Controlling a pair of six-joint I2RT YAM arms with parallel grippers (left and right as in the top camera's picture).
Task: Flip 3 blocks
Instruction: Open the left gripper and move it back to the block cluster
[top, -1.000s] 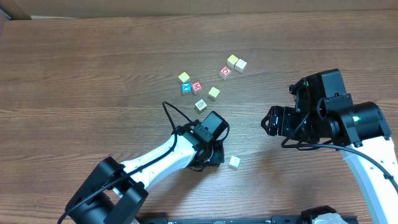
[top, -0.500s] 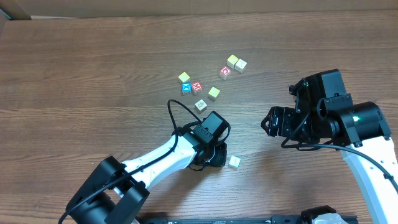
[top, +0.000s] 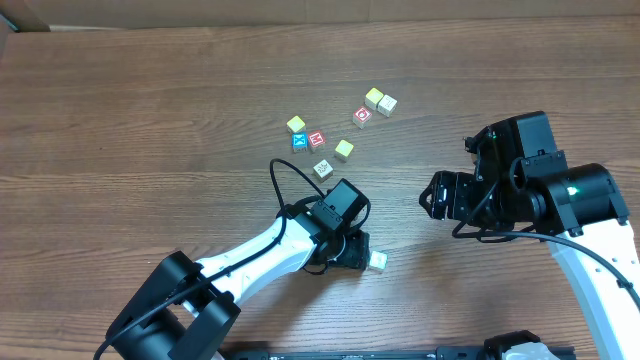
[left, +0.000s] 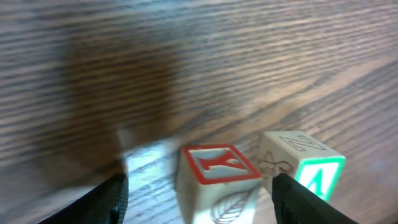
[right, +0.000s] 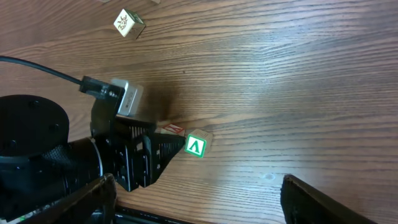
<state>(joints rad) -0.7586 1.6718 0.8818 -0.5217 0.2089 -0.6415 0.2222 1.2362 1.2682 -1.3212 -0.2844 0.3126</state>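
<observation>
Left gripper (left: 198, 198): low over the table (left: 205, 56), fingers spread. A cube stands between them with bare wood showing on one side, so nothing is pinched.
Right gripper (right: 199, 186): hangs well off to the right, fingers wide apart and empty.
Red-Y block (left: 219, 180): sits upright on the table between the left fingers, with a leaf drawing on top and a red-framed letter on one side.
Green-A block (left: 301, 165): stands just beside the red-Y block, with a green A on top and a Z on one side (touching or a hair apart, I cannot tell).
Line-marked block (top: 322, 169): sits alone further up the table, between the left arm and the loose cluster (top: 340, 125) of coloured cubes.
Handling: these are probably light, stiff wooden cubes that are not fragile. The painted faces look smooth, so a pinch near an edge would likely make one twist or squirt out.
Where to hold: two opposite flat faces, with the pads centred and square to the cube.
Watch for: the green-A block crowds one side, so a closing finger could shove it or catch both cubes at once.
</observation>
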